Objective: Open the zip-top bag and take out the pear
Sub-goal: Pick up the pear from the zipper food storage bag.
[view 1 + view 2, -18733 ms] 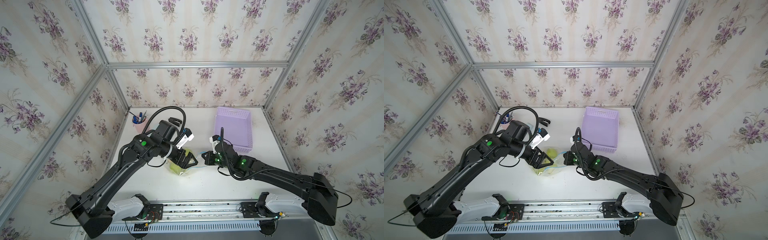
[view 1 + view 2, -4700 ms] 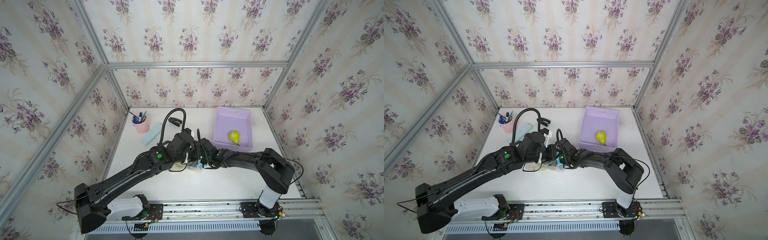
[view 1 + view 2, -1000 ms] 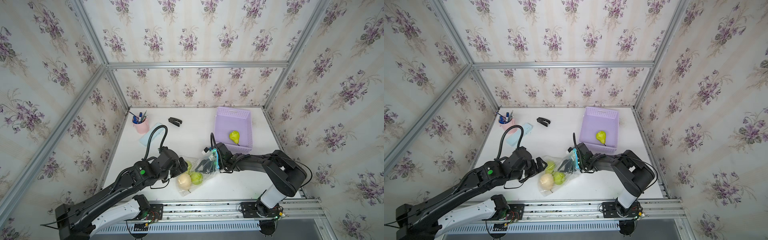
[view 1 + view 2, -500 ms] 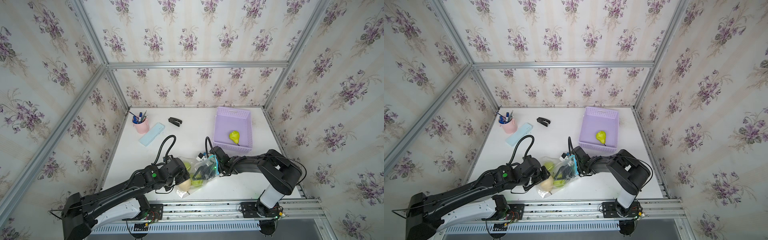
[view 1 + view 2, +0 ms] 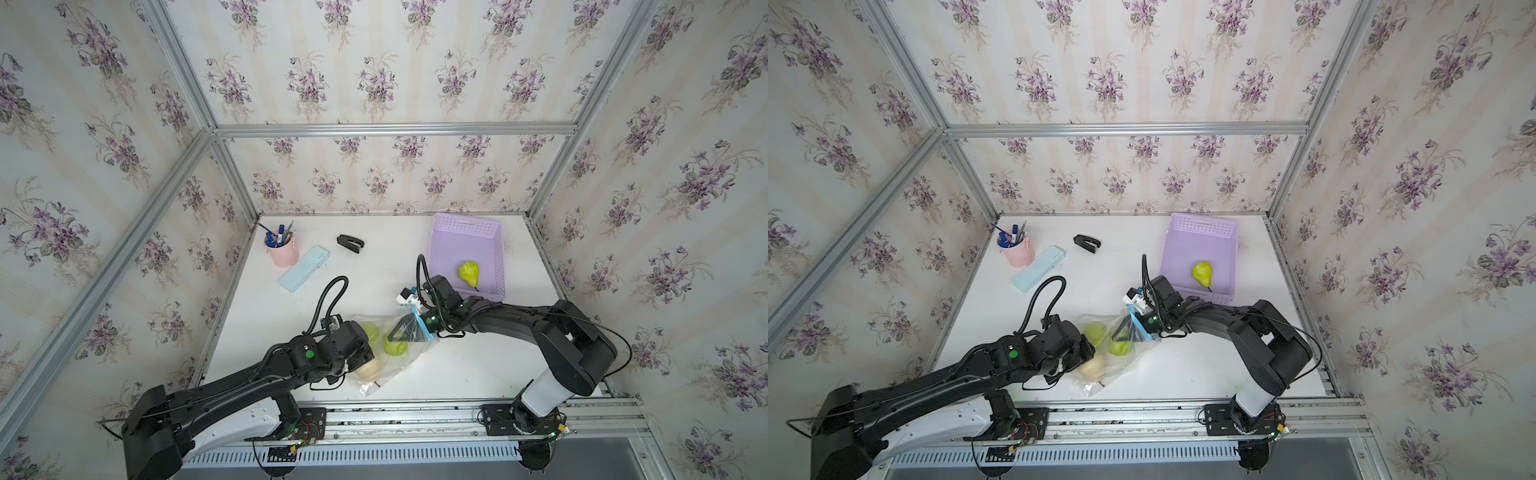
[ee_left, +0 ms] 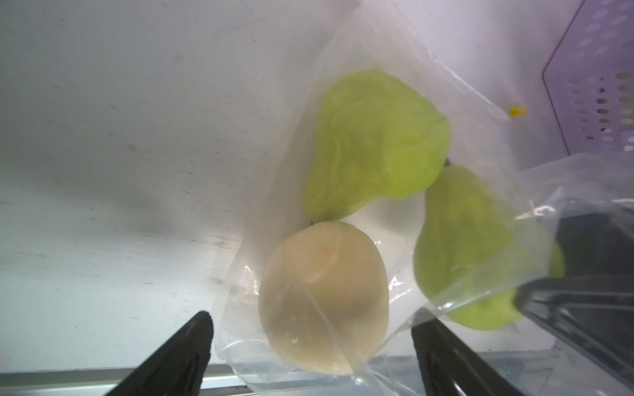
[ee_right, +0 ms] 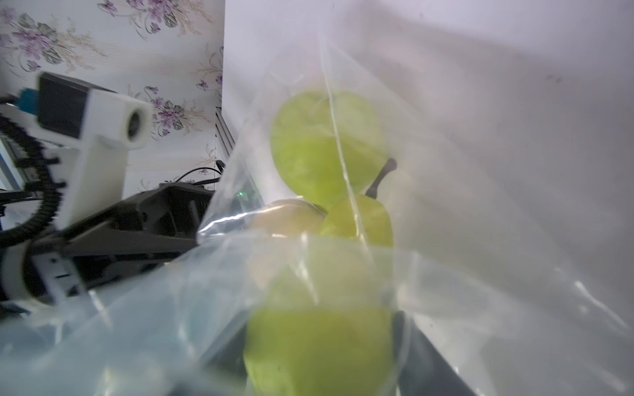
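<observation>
Shows left claw [image 6: 314,317] spread astride clear crinkly zip-top bag [image 5: 409,361], right claw [image 5: 402,329], part open, in 2 o'clock mouth; risks pinching film with green pear [image 5: 394,348].

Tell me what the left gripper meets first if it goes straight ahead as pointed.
Likely the clear zip-top bag, then the pale pear inside it, centred between the open fingers of the left gripper.

Before me, the clear zip-top bag [image 5: 405,362] lies crumpled on the table [image 5: 457,365], blue-zipped mouth standing open; inside I see two green pears [image 6: 374,137] and one pale pear [image 6: 322,295].
</observation>
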`<state>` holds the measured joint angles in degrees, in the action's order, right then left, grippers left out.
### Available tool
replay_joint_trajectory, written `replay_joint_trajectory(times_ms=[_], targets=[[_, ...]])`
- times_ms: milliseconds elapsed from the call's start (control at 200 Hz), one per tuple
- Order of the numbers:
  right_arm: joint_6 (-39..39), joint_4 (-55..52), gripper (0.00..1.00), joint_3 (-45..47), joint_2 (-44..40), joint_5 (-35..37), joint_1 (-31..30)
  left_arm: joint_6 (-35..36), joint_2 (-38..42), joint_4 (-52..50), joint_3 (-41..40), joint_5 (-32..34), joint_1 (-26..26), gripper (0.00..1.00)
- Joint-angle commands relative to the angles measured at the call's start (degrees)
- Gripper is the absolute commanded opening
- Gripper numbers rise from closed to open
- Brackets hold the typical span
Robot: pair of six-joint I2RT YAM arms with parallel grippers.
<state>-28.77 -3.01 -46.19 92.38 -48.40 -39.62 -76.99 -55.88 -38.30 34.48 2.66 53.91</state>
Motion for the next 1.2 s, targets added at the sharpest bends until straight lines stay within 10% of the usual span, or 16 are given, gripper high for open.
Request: replay_joint_trajectory(times_ms=[0, 495, 919, 1199], targets=[[4.3, -10.3, 0.62, -2.0, -1.5, 0.5, 2.7, -0.6, -1.4, 1.8, -0.3, 1.8, -0.7, 0.92], [14.2, -32.1, 0.61, -12.8, -5.0, -5.3, 13.4, 3.4, -2.5, 7.1, 1.1, 0.2, -5.4, 0.93], [12.4, -25.5, 0.59, -6.7, -3.4, -6.4, 13.5, 7.6, -13.0, 18.7, 3.0, -4.2, -5.6, 0.96], [11.5, -23.5, 0.58, -4.7, -3.8, -7.4, 13.5, 9.1, -17.6, 23.6, 4.4, -2.0, -5.7, 0.37]])
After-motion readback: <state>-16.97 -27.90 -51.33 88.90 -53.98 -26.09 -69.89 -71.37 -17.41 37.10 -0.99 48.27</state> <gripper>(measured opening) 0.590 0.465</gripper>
